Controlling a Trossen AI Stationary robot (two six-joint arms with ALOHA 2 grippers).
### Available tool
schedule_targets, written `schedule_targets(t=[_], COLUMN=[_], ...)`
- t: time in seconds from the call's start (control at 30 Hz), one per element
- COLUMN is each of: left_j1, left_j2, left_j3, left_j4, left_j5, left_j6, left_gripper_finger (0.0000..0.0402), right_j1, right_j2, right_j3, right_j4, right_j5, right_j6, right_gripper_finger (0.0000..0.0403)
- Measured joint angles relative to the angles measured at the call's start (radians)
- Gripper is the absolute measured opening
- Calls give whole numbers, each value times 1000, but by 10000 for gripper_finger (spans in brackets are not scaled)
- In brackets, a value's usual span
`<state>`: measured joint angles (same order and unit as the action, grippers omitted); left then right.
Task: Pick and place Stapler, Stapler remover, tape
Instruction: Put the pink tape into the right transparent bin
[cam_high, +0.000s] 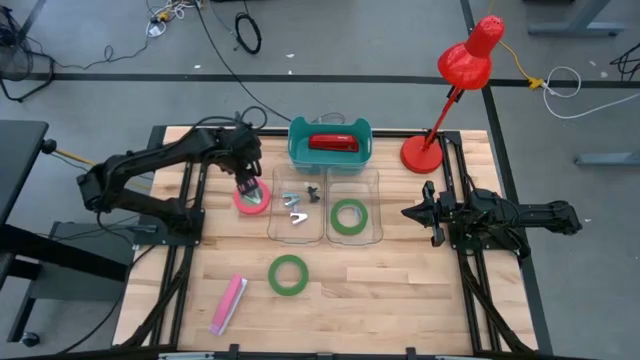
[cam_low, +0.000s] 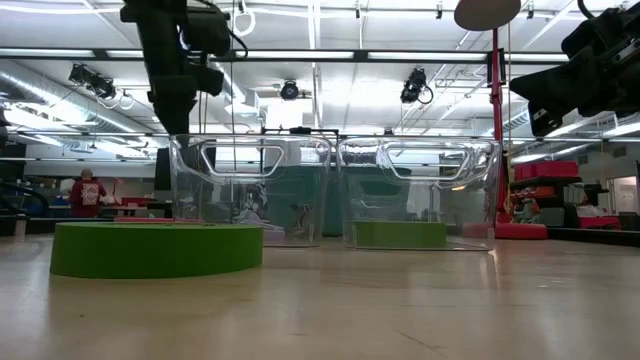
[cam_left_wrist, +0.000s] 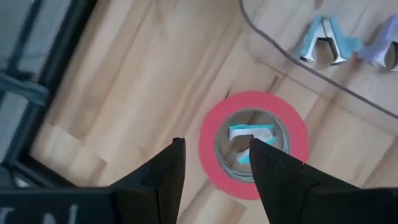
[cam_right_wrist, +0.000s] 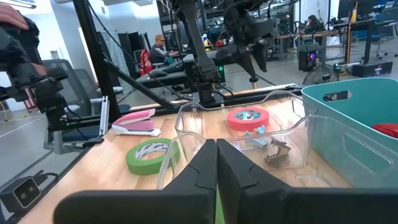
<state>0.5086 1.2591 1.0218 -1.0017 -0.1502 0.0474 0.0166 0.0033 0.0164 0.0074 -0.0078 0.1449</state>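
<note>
Left pincer (cam_left_wrist: 211, 165) part-open, empty, above red-pink tape (cam_left_wrist: 254, 144), its wrist view showing stapler remover inside ring, green tape (cam_high: 288, 275) at surface's (cam_high: 400, 300) six o'clock, another green tape (cam_high: 348, 216) in clear bin (cam_high: 372, 205), right pincer (cam_right_wrist: 216, 163) shut, empty, at three o'clock, seated person (cam_right_wrist: 160, 46) beyond.

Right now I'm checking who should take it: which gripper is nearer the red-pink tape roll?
Left. The left gripper hangs open directly above the red-pink tape roll; the right gripper waits shut across both clear bins.

Even, bright overhead lighting is seen; ceiling lights (cam_low: 290, 90) are blown out in the low view. Glare is caught on the clear bins (cam_low: 250, 190). The near green tape (cam_low: 155, 248) is soft. Shadows are weak.
</note>
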Motion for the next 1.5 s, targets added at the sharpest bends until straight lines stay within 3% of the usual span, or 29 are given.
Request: schedule_targets(t=[0.2, 0.47, 0.67, 0.97, 1.5], left_j1=[35, 52, 52, 62, 124], left_j2=[63, 159, 215, 216, 254], left_j3=[-1, -1, -3, -125, -130], left_j4=[-3, -54, -64, 42, 102], left_j5=[36, 54, 17, 16, 24], left_j6=[-125, -67, -89, -107, -115], left_gripper_finger=[227, 298, 295, 294, 293], right_j1=[0, 0, 0, 0, 0], right_j2=[0, 0, 0, 0, 0], right_j3=[0, 0, 0, 0, 0], right_j4=[0, 0, 0, 0, 0], right_j5=[0, 0, 0, 0, 0], right_j6=[0, 0, 0, 0, 0], right_gripper_finger=[6, 6, 6, 6, 6])
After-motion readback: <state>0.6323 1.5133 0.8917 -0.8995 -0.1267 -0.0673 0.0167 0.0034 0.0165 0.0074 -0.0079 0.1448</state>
